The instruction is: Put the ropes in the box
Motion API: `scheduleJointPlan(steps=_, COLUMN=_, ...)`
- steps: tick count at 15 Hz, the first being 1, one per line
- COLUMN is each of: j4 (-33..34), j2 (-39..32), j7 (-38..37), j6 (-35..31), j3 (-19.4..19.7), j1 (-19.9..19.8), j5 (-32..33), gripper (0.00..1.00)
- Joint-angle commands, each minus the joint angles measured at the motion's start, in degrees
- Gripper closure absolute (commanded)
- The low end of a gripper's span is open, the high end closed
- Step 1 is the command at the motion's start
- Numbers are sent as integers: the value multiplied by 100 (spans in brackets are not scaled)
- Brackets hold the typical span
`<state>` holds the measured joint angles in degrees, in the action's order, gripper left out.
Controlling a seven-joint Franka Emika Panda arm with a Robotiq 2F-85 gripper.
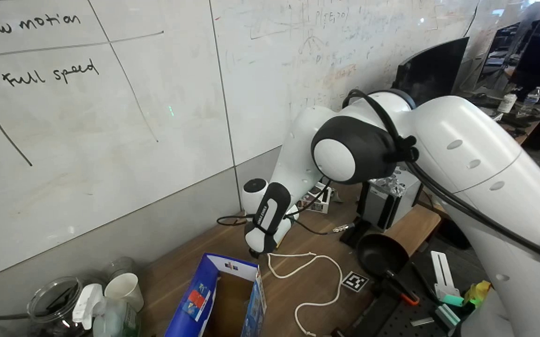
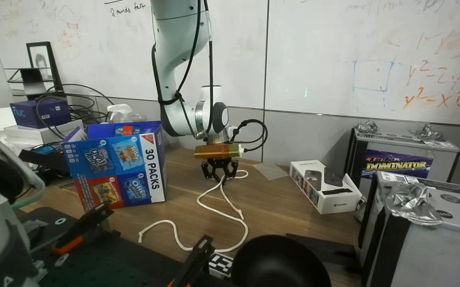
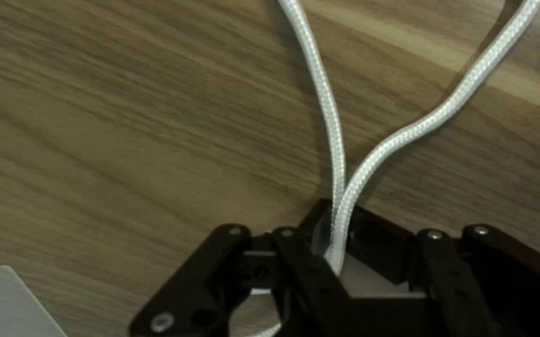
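fingers (image 3: 370, 236) pinching rope (image 3: 332, 117); tabletop (image 2: 182, 183) gap between them and edge of open-topped box (image 2: 116, 165).

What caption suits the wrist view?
White rope pinched between the fingers, its two strands spreading apart over a wood-grain tabletop.

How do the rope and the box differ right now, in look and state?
The rope is plain white; the box is mostly blue with colourful prints. The rope is thin and curling; the box is bulky and open-topped. The gripper pinches the rope but stands apart from the box. Both touch the table.
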<state>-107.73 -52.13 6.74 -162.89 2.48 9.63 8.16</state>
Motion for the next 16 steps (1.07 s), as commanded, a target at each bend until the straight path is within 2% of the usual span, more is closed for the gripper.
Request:
scheduleJointPlan(steps=1, j4=-13, j2=151, j7=-19, j6=141, j3=-73, j1=-138, j5=72, gripper=94)
scheduleJointPlan(steps=4, j4=-237, j2=615, j7=170, j6=444, j3=-283, j1=-407, j5=10, gripper=94)
scheduleJointPlan(steps=10, j4=-749, j2=2155, j7=865, j6=1622, j3=-1195, j1=-1224, j5=-491, gripper=94)
scheduleJointPlan(steps=13, j4=-865, j2=2976, j7=952, j6=2253, j3=-1363, j1=-1259, j5=-884, gripper=94)
scheduleJointPlan(steps=16, j4=-884, j2=3759, j7=743, j6=2729, j3=-1324, j1=-1057, j5=-1074, gripper=94)
